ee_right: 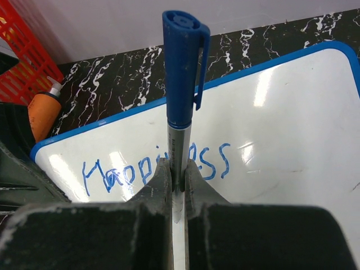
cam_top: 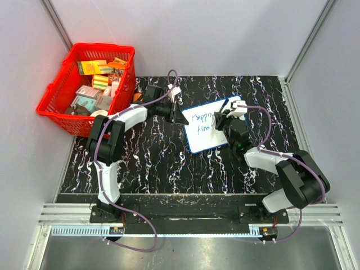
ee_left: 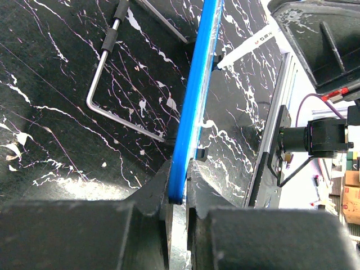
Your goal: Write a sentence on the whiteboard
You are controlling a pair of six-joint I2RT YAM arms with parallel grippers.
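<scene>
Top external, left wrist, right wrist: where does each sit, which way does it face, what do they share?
Top external: above and behind the arms, looking down on the black marbled table; both arms show, bases nearest.
Left wrist: on that wrist, looking along the left gripper, shut on the small blue-rimmed whiteboard, seen edge-on.
Right wrist: on that wrist, looking along the right gripper, shut on a blue-capped marker, at the blue handwritten sentence.
Shared: all three show the whiteboard; top and right wrist show the red plastic basket.

A red basket (cam_top: 52, 101) of small packets is set at the bench's (cam_top: 157, 169) far left; an orange bottle (cam_top: 136, 97) is seen just right of it.
</scene>
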